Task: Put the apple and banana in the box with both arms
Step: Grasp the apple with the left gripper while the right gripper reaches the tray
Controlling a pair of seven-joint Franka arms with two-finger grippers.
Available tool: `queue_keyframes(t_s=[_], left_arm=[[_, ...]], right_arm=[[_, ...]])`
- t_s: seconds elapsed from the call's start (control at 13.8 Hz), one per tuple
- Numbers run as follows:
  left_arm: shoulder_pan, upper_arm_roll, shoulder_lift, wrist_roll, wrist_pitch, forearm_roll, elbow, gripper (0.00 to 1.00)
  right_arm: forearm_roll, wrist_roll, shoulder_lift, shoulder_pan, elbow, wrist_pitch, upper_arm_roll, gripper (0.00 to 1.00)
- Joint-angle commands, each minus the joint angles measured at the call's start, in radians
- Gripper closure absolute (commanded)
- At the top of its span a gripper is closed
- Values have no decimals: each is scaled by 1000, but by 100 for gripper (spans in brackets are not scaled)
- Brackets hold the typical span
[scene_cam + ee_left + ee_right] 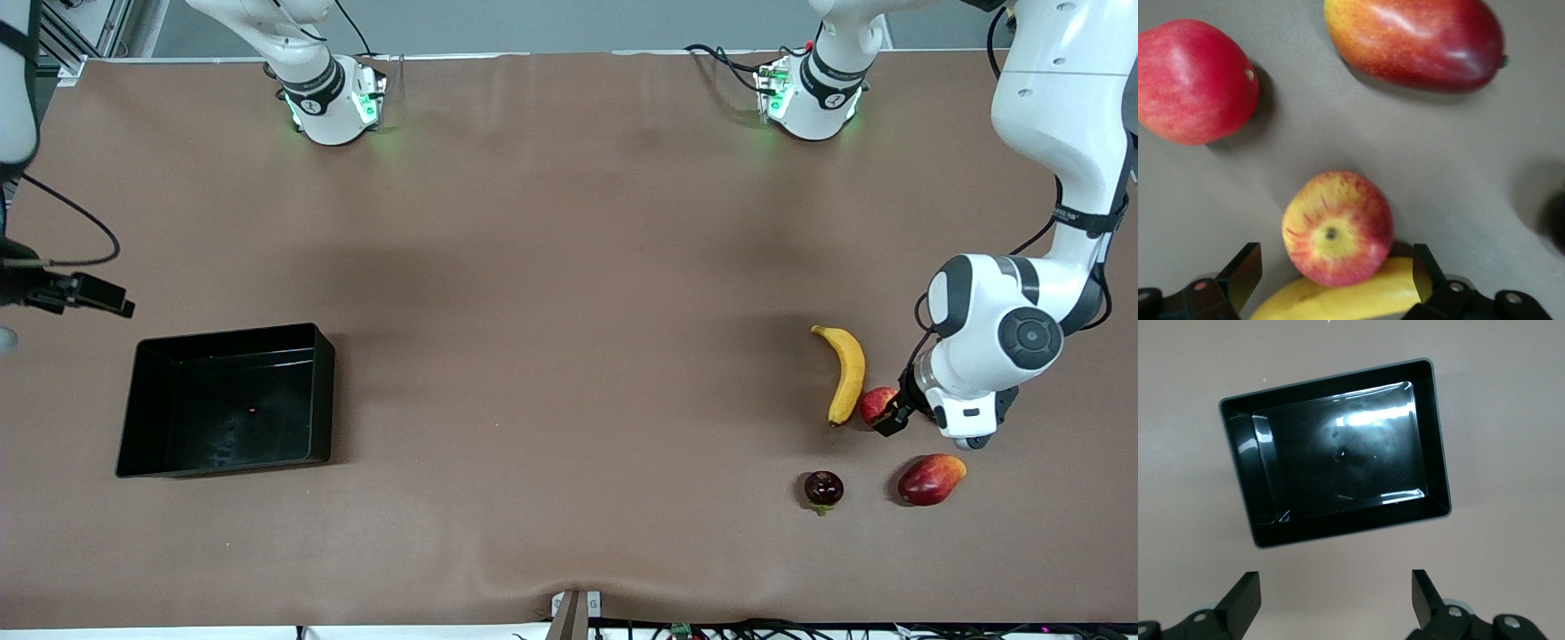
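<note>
Nearest the front camera lie a dark pomegranate [824, 489] and a red-orange mango [930, 478], neither wanted. They sit close enough to the apple [877, 404] that a drifting descent could, I'd say, nudge the mango or settle on the wrong fruit.

The left gripper [893, 417] hangs low over the apple, jaws spread wide and holding nothing. The apple's dimple faces up at the wrist camera, so it offers no long axis. It touches the banana [846, 373], and that is the main worry: a closing finger may jam against the banana or pinch both, and the round apple could roll out.

The banana's long axis runs roughly from nearer to farther. Its bow bulges toward the left arm's end of the table, and its farther tip hooks toward the right arm's end.

The box [142, 404] lies empty, well apart, at the right arm's end. Over the table just beside its farther wall, the right gripper [102, 296] waits with its jaws apart and empty.
</note>
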Motion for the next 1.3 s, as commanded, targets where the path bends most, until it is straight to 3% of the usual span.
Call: queue_keyframes(t_s=[0.0,0.43,0.51,0.65,0.72,0.8,0.94,1.23], left_arm=[[8,-1,26,-24,22,34,11,0],[8,-1,65,-22,77,38,20,0],[8,-1,67,-16,77,40,20,9],[10,-1,67,-9,77,40,17,54],[8,-2,66,-4,76,40,17,87],[5,-3,61,-7,70,40,19,100],[-1,-4,44,-8,56,42,20,100],[-12,-28,-16,-5,-115,42,66,100]], right_arm=[[-9,-48,70,-46,5,71,10,0],[-6,-128,225,-128,-1,195,12,0],[-6,-134,248,-135,-9,229,12,0],[-2,-184,294,-160,-10,287,12,0],[3,-210,309,-165,-10,306,12,0],[3,-224,329,-168,-10,326,12,0],[3,-237,383,-175,-9,376,12,0],[-3,-313,449,-174,0,416,12,0]])
